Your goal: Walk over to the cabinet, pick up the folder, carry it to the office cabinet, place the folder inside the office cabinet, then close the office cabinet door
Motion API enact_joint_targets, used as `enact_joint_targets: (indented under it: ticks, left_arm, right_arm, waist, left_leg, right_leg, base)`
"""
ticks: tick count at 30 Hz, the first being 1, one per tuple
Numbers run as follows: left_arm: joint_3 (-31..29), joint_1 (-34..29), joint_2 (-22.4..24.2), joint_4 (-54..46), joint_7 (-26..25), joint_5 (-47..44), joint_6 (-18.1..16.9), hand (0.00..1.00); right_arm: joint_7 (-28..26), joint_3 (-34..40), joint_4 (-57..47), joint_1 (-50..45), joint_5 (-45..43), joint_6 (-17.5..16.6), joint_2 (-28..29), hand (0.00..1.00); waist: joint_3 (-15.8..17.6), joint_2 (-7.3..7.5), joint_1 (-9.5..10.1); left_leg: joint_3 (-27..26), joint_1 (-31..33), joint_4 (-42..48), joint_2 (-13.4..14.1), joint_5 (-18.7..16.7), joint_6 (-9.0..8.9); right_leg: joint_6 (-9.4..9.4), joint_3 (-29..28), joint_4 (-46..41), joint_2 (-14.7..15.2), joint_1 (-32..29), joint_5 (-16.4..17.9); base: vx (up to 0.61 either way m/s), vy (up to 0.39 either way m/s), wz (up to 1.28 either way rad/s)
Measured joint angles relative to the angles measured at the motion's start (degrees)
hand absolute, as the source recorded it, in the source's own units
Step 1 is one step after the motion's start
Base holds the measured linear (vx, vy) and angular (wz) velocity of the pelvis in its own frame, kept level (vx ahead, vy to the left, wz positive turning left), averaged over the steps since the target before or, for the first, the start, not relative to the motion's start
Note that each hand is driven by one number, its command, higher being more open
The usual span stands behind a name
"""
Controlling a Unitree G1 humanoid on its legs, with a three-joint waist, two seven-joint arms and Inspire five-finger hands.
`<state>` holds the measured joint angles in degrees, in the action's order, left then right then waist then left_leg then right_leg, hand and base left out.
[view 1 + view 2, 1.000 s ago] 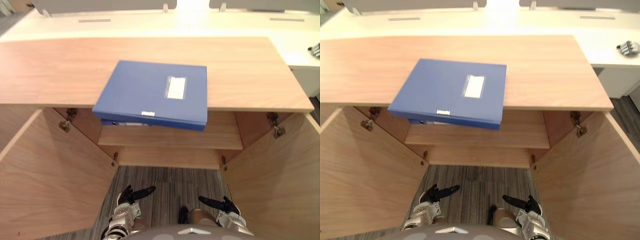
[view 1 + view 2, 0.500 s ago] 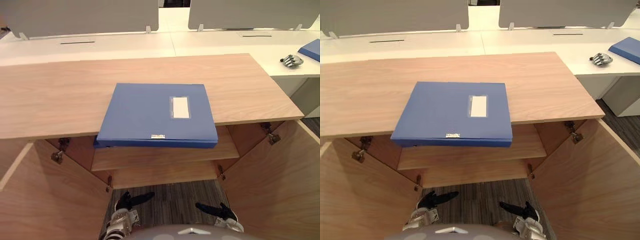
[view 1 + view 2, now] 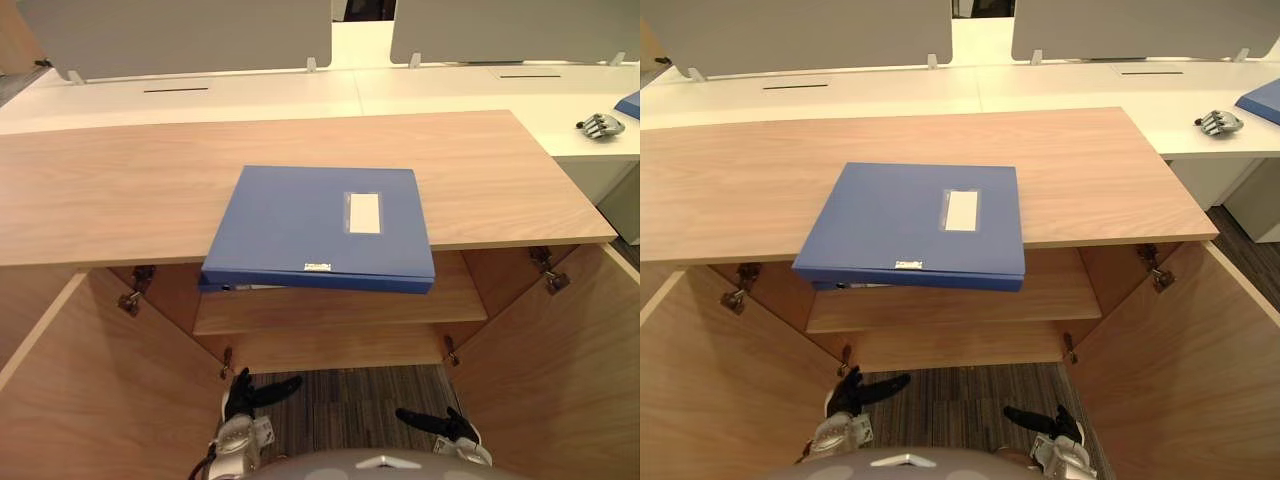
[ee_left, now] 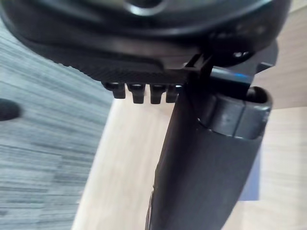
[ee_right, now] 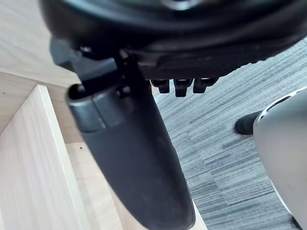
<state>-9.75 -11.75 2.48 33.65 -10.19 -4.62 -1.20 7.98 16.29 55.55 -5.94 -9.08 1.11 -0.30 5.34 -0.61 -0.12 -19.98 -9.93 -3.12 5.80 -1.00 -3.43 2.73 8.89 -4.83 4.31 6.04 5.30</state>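
1. Above and ahead of my fingers, the blue folder (image 3: 320, 225) lies flat on the table (image 3: 100, 190). Its near edge overhangs the open cabinet's shelf (image 3: 340, 310).
2. My left hand (image 3: 247, 395) and right hand (image 3: 447, 427) hang low, fingers straight and loosely spread, holding nothing.
3. Risk: fingers rising from below may strike the overhanging edge and tip or push the folder away. The open left door (image 3: 90, 390), just outside my left hand, could snag that arm.

White desks (image 3: 250, 100) with grey screens (image 3: 180, 35); striped grey carpet (image 3: 340, 395).
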Motion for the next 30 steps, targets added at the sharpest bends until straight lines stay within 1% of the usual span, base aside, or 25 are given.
enact_joint_targets:
  ticks: [1,3,4,5,7,9,10,13,16,19,22,30]
  left_arm:
    - [0.2,-0.7,0.0,-2.2,-0.1,-0.4,-0.1,1.0]
    - [1.6,-3.4,-0.4,-10.2,-0.7,-2.5,-0.8,1.0]
    - [2.0,-4.0,-0.6,-12.1,-0.7,-2.8,-0.9,1.0]
    - [2.7,-5.1,-0.6,-16.0,-0.7,-3.1,-1.4,1.0]
    - [4.0,-6.1,-0.6,-21.6,-0.5,-3.8,-2.3,1.0]
    - [4.8,-6.6,-0.2,-26.4,-0.4,-3.8,-2.8,1.0]
    - [5.1,-7.0,-0.2,-29.1,-0.3,-3.8,-3.8,1.0]
    - [6.2,-7.2,0.4,-34.3,-0.1,-3.9,-5.3,1.0]
    - [6.9,-8.0,0.7,-38.5,0.6,-4.3,-6.3,1.0]
    - [7.4,-9.7,0.9,-44.1,0.9,-4.3,-6.4,1.0]
    - [7.3,-10.7,1.3,-48.8,0.5,-4.2,-6.8,1.0]
    - [7.8,-14.0,2.5,-52.5,0.5,-4.2,-6.2,1.0]
  right_arm:
    - [0.0,-0.1,-0.1,-0.1,0.0,0.0,0.0,1.0]
    - [0.1,-0.9,-1.9,-1.2,0.0,0.0,0.0,1.0]
    - [0.2,-1.5,-2.5,-1.6,0.0,0.0,0.0,1.0]
    - [0.1,-2.1,-3.3,-2.2,0.0,-0.1,-0.1,1.0]
    - [0.1,-2.3,-4.1,-2.7,0.0,-0.1,0.0,1.0]
    - [-0.1,-2.3,-4.2,-2.8,0.0,-0.1,0.0,1.0]
    - [-0.3,-2.3,-4.2,-2.8,0.0,-0.1,0.1,1.0]
    - [-0.3,-2.3,-4.2,-3.3,0.0,-0.1,0.3,1.0]
    - [-0.5,-2.4,-4.8,-3.7,0.0,-0.2,0.7,1.0]
    - [-0.6,-2.4,-4.9,-3.7,-0.1,-0.2,1.2,1.0]
    - [-0.5,-2.3,-4.9,-4.3,-0.1,-0.2,1.5,1.0]
    - [-1.2,-2.3,-5.4,-5.1,-0.1,-0.3,2.3,1.0]
  waist:
    - [0.0,0.0,0.1]
    - [0.1,-0.1,0.73]
    - [0.2,-0.14,1.04]
    - [0.2,-0.13,1.35]
    - [0.2,-0.05,1.57]
    - [0.4,0.21,1.99]
    - [0.5,0.49,2.16]
    - [0.8,1.05,2.89]
    - [0.7,1.51,3.06]
    - [0.8,1.94,3.09]
    - [0.6,2.27,3.31]
    - [0.2,3.03,4.1]
  left_leg:
    - [0.1,0.0,-0.2,-0.1,0.1,0.16]
    - [0.5,0.0,-0.5,-0.4,0.3,0.51]
    - [0.5,0.0,-0.5,-0.4,0.4,0.55]
    - [0.8,0.0,-0.6,-0.6,0.5,0.7]
    - [2.1,0.2,-0.6,-0.8,0.6,0.88]
    - [2.5,0.6,-0.5,-0.9,0.5,0.83]
    - [2.8,0.8,0.0,-0.9,0.3,0.78]
    - [3.1,1.2,2.0,-0.8,-0.9,0.57]
    - [3.5,2.1,4.4,-0.4,-2.4,0.33]
    - [3.9,2.2,5.6,-0.1,-3.3,0.09]
    - [5.1,2.0,6.8,0.1,-4.2,0.37]
    - [5.9,2.0,7.9,0.2,-4.8,0.52]
  right_leg:
    - [0.04,0.1,0.0,0.1,0.0,0.0]
    - [0.18,0.4,-0.2,0.4,0.0,-0.1]
    - [0.22,0.4,-0.2,0.5,0.0,-0.1]
    - [0.27,0.7,-0.3,0.7,0.0,-0.1]
    - [0.53,1.8,-0.4,1.0,0.3,0.1]
    - [0.74,2.1,-1.1,1.5,0.4,0.7]
    - [0.81,2.4,-1.6,1.6,0.3,1.0]
    - [0.85,2.5,-1.9,1.7,0.9,1.5]
    - [0.91,2.9,-1.9,1.8,1.2,1.9]
    - [0.92,3.1,-1.8,1.8,2.0,1.9]
    - [1.16,3.3,-1.8,1.8,3.3,2.0]
    - [1.22,3.4,-1.7,1.9,4.3,2.1]
  base:
    - [-0.09,0.019,0.14]
    - [-0.08,0.021,0.07]
    - [-0.06,0.019,0.08]
    - [-0.05,0.014,0.13]
    - [-0.03,0.005,0.24]
    - [-0.01,0.007,0.17]
    - [0.0,0.004,0.11]
    - [0.03,-0.005,0.05]
    - [0.04,-0.011,0.06]
    - [0.04,0.002,0.07]
    - [0.01,0.005,0.18]
    - [-0.02,0.011,0.05]
